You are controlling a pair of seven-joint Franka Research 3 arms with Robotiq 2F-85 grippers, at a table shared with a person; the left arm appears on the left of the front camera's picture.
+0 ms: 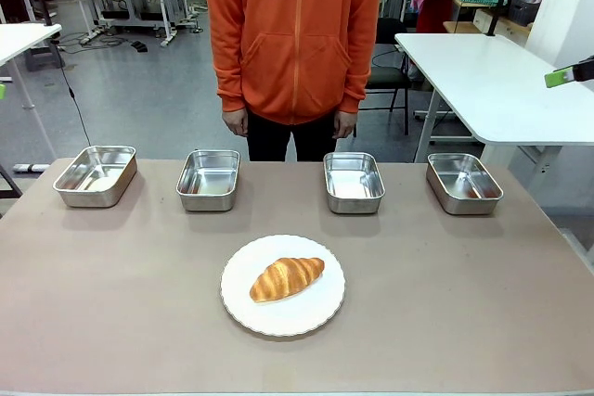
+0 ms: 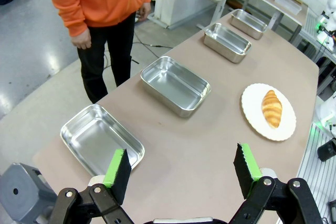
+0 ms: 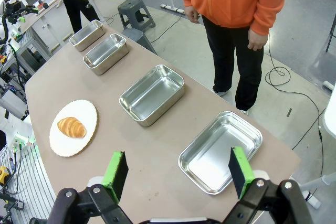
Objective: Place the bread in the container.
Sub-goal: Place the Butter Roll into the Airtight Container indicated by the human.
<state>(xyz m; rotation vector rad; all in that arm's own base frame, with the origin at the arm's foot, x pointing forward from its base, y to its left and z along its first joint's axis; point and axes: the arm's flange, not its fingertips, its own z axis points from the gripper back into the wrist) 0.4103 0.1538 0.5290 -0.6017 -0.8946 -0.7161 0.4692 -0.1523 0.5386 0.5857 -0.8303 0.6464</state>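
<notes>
The bread lies on its side at the middle of the round white plate, its long axis slanting, touched by no gripper or hand. The plate sits on the brown table, on the robot's side of a row of four empty steel pans. Seen from the front, the far-left pan and the inner-left pan stand beyond the plate to its left. The inner-right pan and the far-right pan stand beyond it to its right. All four are apart from the plate and from one another; which one counts as the container cannot be told. The left gripper hangs high over the table, well away from the plate, its green-padded fingers spread wide and empty. The right gripper hangs likewise well away from the plate, released, with nothing between its fingers. Beyond the plate, past the pans, a person in an orange hoodie stands with both hands down at the sides.
</notes>
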